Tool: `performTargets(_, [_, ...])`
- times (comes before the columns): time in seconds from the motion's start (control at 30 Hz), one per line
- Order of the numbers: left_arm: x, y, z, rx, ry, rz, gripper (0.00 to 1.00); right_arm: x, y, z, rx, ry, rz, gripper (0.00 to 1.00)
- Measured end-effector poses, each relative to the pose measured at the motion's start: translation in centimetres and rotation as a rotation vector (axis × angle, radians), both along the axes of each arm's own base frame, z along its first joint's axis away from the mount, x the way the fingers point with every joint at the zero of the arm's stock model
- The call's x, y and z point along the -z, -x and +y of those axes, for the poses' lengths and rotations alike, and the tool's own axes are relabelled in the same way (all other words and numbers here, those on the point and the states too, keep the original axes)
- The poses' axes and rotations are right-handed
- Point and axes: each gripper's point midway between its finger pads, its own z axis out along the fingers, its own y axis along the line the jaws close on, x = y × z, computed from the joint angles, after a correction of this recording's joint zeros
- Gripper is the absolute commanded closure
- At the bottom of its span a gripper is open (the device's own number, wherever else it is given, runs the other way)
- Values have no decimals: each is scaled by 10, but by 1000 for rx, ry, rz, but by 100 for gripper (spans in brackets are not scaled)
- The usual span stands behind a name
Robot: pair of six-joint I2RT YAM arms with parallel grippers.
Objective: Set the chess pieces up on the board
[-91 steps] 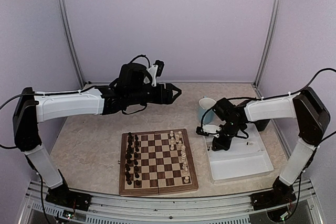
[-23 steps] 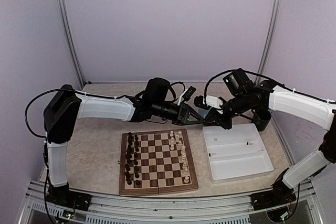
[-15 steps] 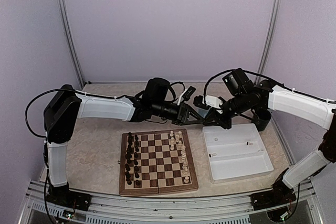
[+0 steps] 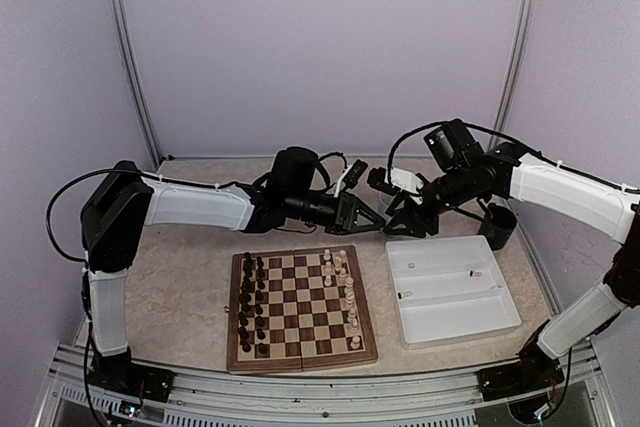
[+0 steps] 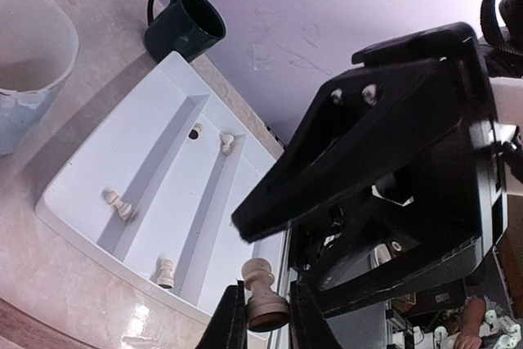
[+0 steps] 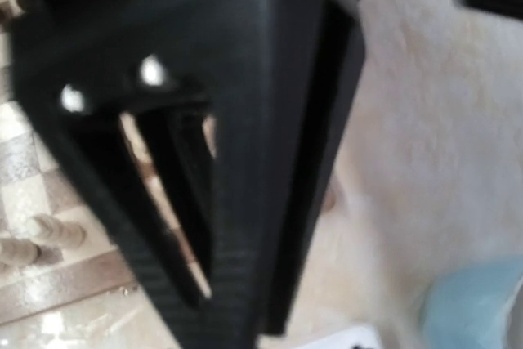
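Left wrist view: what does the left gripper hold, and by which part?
The left gripper pinches a cream chess piece near its base.

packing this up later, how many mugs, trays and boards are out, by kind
mugs: 2, a pale blue mug and a dark green mug
white tray: 1
chessboard: 1
total: 4

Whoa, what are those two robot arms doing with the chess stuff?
They are setting up a chess game. The two arms meet in the air just behind the board. The left gripper pinches a little cream chess piece, and the right gripper looks open beside it, so this seems to be a hand-over. Many pieces already stand on the board. A few more cream pieces lie in the white tray.
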Motion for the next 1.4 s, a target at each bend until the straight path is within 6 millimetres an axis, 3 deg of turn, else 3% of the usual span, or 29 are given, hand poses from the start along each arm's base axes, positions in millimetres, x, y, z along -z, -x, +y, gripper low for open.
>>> performTargets(0.1, [-3,-6,6,-43,8,-15,88,-17,-7,-2,18,-81,37,45])
performTargets(0.33, [-32,-31,24,-215,85,-133,88,-75,-54,-48,165,-483,285,50])
performTargets(0.43, [-52,-37,26,-269,131,-205,87,-68,-58,-49,158,-608,481,49])
performTargets(0.57, [-71,-38,23,-298,170,-275,87,-50,-41,-37,121,-717,777,48])
performTargets(0.67, [-78,-36,19,-297,182,-297,87,-51,-32,-33,91,-750,885,48])
performTargets(0.9, [-92,-31,12,-286,209,-323,87,-68,-24,-23,6,-774,930,53])
performTargets(1.17, [-87,-28,5,-269,203,-316,87,-62,-29,-14,-5,-766,976,60])
performTargets(1.4, [-88,-26,0,-251,207,-315,87,-68,-27,-6,-40,-761,973,65])
